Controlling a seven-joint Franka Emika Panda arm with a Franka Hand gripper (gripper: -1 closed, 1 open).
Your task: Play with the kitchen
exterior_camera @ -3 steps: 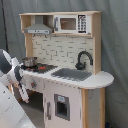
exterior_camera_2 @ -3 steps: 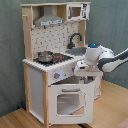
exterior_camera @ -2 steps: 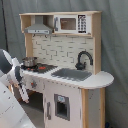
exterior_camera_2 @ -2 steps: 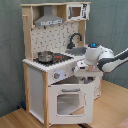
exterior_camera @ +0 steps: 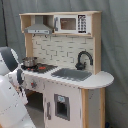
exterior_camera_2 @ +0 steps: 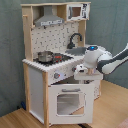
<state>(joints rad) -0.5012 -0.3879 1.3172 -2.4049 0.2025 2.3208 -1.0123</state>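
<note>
Standing on the wooden floor in both exterior views: large white and light-wood toy kitchen [exterior_camera_2: 50, 75]. Metal pot [exterior_camera_2: 45, 56] on its stovetop, black faucet [exterior_camera_2: 74, 39] behind. Right of it, white robot arm [exterior_camera_2: 107, 59], its gripper [exterior_camera_2: 85, 75] against the front edge; fingers' state unclear.

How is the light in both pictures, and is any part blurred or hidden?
In the first exterior view, soft even light; the white arm blurs large at the left edge, hiding the white and light-wood toy kitchen's corner. In the second exterior view, the metal pot shows small glints.
</note>
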